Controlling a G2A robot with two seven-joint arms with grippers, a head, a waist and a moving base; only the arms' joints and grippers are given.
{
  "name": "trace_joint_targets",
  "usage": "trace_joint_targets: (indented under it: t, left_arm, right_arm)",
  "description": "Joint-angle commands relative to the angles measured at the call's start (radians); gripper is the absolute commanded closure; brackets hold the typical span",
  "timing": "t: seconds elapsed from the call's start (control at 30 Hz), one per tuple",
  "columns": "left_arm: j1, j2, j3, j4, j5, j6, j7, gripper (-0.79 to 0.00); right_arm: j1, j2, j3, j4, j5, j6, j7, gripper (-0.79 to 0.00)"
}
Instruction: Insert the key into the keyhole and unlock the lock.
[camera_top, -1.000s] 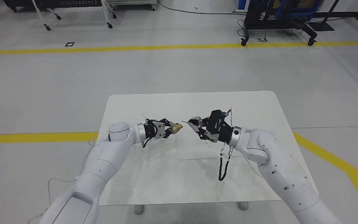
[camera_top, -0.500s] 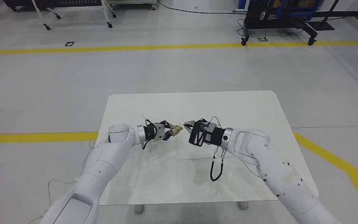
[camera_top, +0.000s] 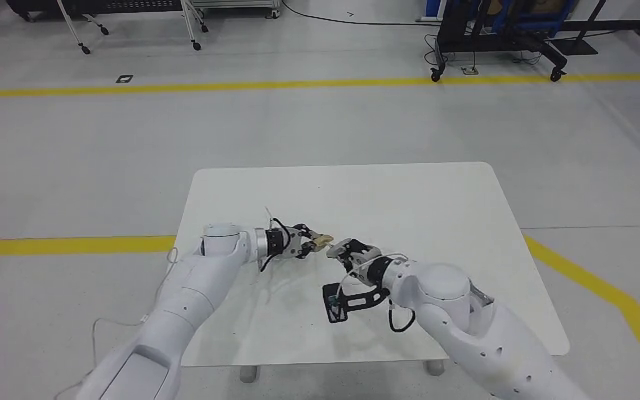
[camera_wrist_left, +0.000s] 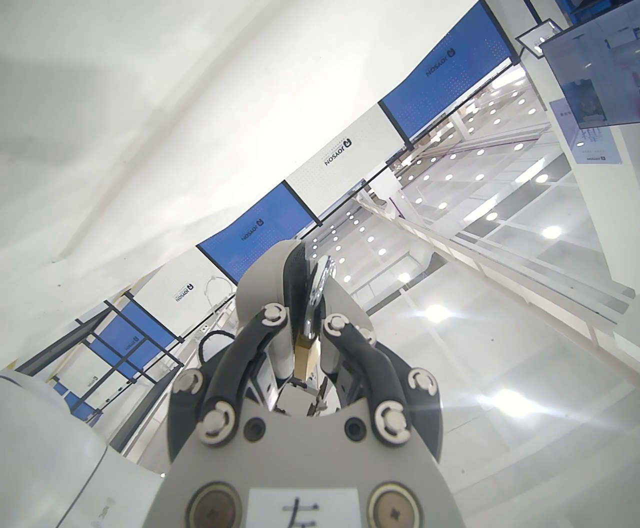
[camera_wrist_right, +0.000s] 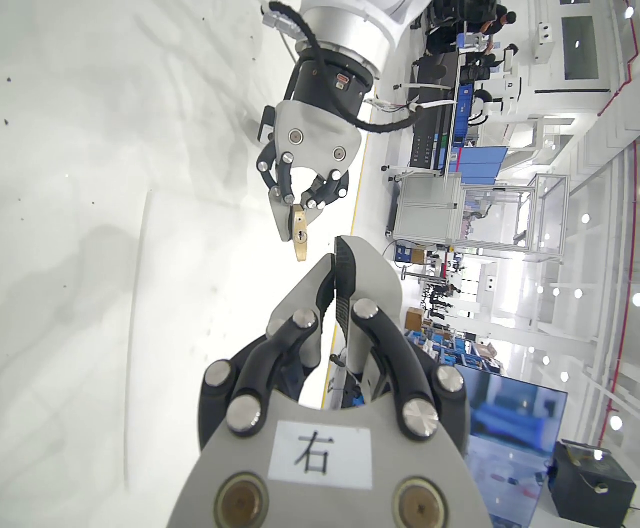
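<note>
Nearing the lock (camera_top: 321, 239), right gripper (camera_top: 341, 247) has advanced

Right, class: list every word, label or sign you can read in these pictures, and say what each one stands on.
"左": white label on the left gripper's wrist plate.
"右": white label on the right gripper's wrist plate.
Wall panels: a brand mark, seen upside down, left unquoted.
Wall poster: too small to read.
Floor marker: too small to read.
</note>
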Motion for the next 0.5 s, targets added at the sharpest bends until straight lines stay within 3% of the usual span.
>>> trace_joint_targets:
  t: [0.0,0.47]
  left_arm:
    - [0.002,-0.001,0.001,-0.007,0.007,-0.023,0.013,0.000]
    - [0.012,0.000,0.008,-0.037,0.041,-0.048,0.019,0.000]
  right_arm:
    - [0.001,-0.001,-0.007,-0.001,-0.014,-0.011,0.010,0.000]
    - [0.073,-0.039,-0.081,0.070,0.015,-0.097,0.143,0.000]
